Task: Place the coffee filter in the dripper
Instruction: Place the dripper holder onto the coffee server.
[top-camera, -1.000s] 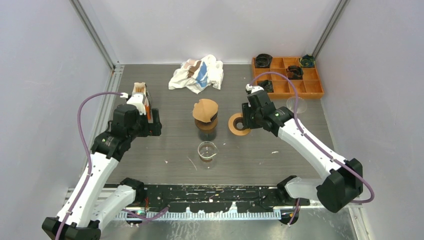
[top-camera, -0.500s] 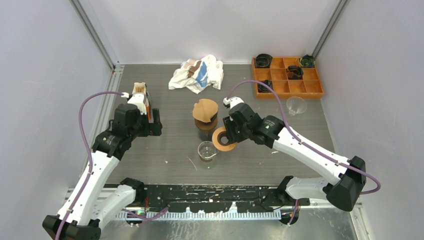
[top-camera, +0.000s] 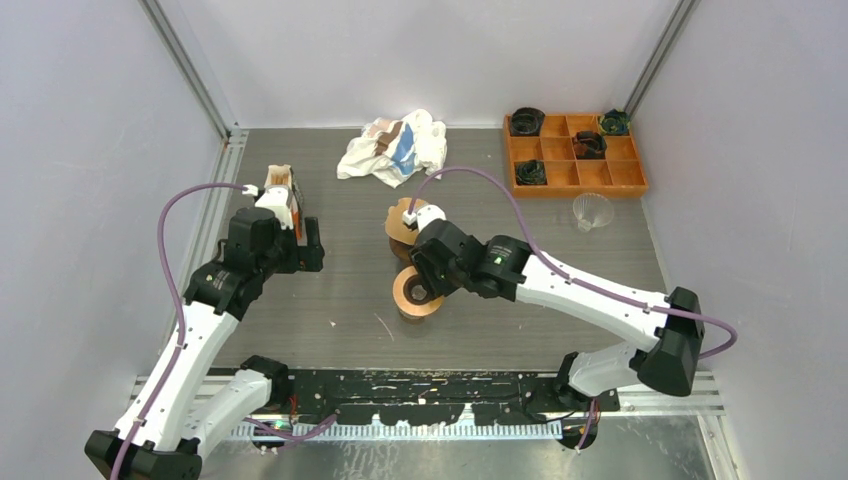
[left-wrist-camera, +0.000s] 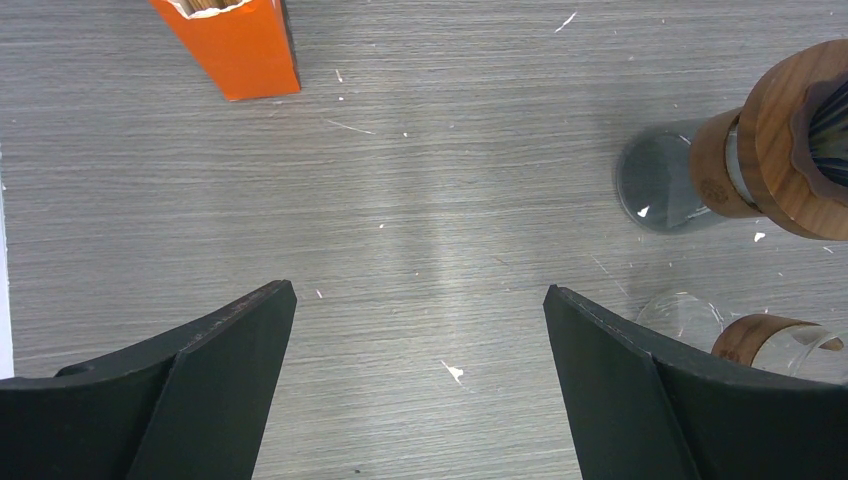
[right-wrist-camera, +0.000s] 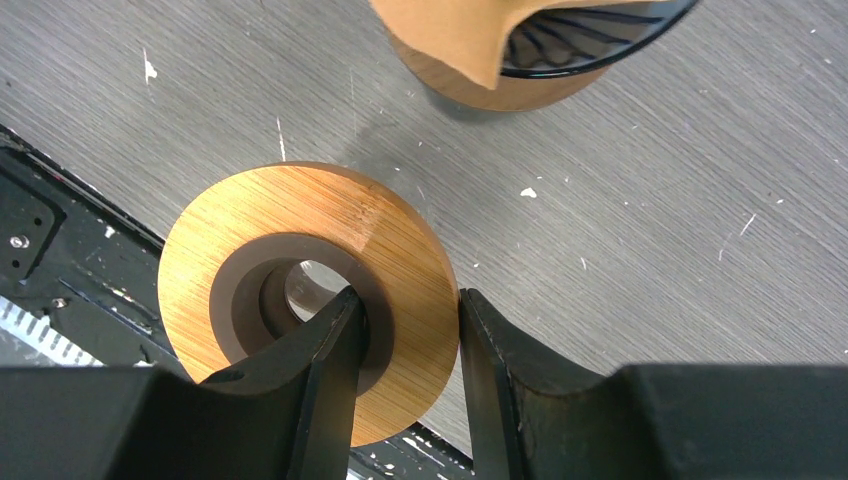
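The table (top-camera: 330, 300) carries two arms. The right arm has been swung from the right of the centre to the near side within the last second, and the right gripper (right-wrist-camera: 405, 300) is clamped on a wooden ring (right-wrist-camera: 300, 220), with one finger through the hole and one outside the rim. The ring is now held just in front of the carafe (left-wrist-camera: 665, 185), over the spot where a small glass beaker (left-wrist-camera: 690, 318) stands. A seat for the dripper is probably being prepared there.

The left gripper (left-wrist-camera: 420, 390) has not moved: its jaws are spread wide and empty above bare table.

The black ribbed dripper (right-wrist-camera: 600, 30) rests on the carafe, and the coffee filter (right-wrist-camera: 450, 30) is draped across its rim; full seating cannot be confirmed.

Well apart are an orange tray (top-camera: 615, 175), a crumpled cloth (top-camera: 395, 145), an orange box (left-wrist-camera: 235, 45) and a clear funnel (top-camera: 592, 210). The right arm itself is considered the main obstruction to the filter.
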